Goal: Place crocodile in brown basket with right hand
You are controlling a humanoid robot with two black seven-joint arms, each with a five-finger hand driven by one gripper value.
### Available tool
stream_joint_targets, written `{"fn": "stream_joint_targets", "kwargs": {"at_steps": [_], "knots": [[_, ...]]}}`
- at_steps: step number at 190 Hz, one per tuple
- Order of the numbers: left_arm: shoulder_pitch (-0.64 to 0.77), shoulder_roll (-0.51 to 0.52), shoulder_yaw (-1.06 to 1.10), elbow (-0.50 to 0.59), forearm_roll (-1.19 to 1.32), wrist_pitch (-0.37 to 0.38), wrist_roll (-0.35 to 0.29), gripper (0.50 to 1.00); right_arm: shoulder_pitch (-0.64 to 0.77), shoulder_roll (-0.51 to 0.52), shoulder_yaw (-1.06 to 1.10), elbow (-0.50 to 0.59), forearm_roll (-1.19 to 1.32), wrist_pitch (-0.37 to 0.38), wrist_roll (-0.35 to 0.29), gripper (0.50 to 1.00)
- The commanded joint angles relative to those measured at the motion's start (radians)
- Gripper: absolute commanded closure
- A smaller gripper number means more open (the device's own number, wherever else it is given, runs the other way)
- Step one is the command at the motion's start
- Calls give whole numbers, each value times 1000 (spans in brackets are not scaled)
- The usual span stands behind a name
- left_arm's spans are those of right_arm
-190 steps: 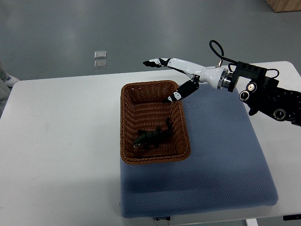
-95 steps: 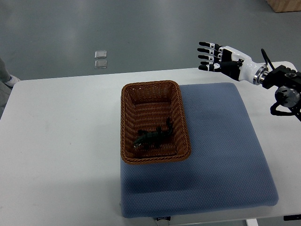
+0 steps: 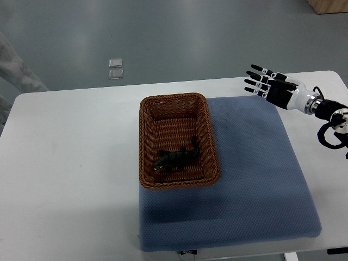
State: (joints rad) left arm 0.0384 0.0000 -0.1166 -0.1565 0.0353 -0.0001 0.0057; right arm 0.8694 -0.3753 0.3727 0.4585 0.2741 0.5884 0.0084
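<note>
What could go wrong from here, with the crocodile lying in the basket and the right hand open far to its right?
1. The brown basket sits at the left edge of the blue mat; a knock might tip it over that edge, spilling the crocodile.
2. The right hand hangs open, fingers spread, clear of the basket; a low sweep toward it could catch the rim.
</note>
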Motion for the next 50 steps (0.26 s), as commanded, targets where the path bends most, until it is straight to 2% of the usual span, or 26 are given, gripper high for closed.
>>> {"fn": "stream_joint_targets", "kwargs": {"at_steps": [1,50], "knots": [[0,0,0,0,0,0,0,500,-4,1,0,-1,-7,1,12,564],[0,0,0,0,0,0,0,500,-4,-5,-1,0,-9,11,12,564]]}}
